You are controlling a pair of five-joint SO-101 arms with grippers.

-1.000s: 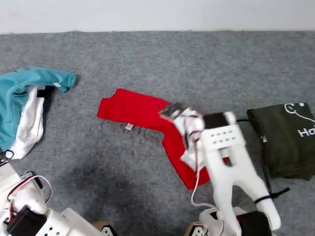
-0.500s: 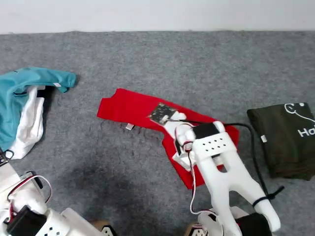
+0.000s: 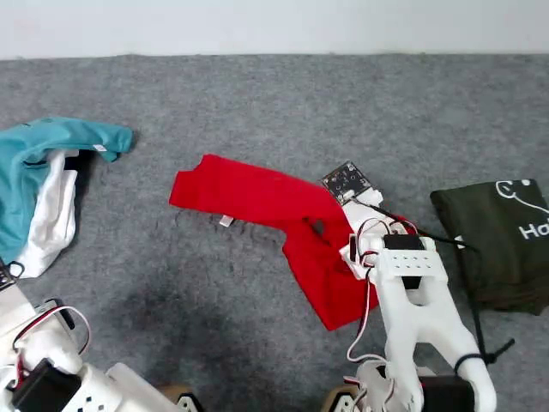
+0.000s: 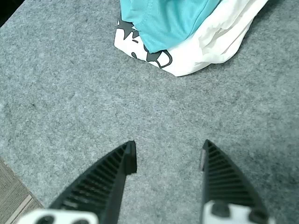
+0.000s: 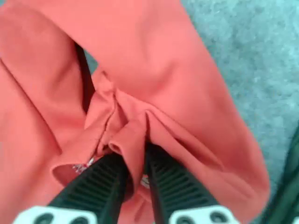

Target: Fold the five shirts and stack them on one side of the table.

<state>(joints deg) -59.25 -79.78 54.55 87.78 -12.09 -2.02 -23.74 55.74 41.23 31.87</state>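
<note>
1. The right gripper (image 5: 138, 161) is clamped on a pinched-up fold of the red shirt (image 3: 257, 193), mid-table; the rest is spread flat toward the teal shirt (image 3: 43, 163).
2. The left gripper (image 4: 168, 156) is held apart over the bare grey table (image 3: 257, 94), near the white shirt (image 4: 219, 42), apart from it.
3. Four shirts are counted: one red, one teal draped over one white, one dark green shirt (image 3: 497, 240) folded at the right edge.
4. Two grippers are counted.

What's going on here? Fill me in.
The right gripper is shut on a bunched fold of the red shirt in the middle of the table. The left gripper hangs open over bare table near the teal shirt and white shirt, heaped together. A dark green shirt lies folded at the opposite side.
</note>
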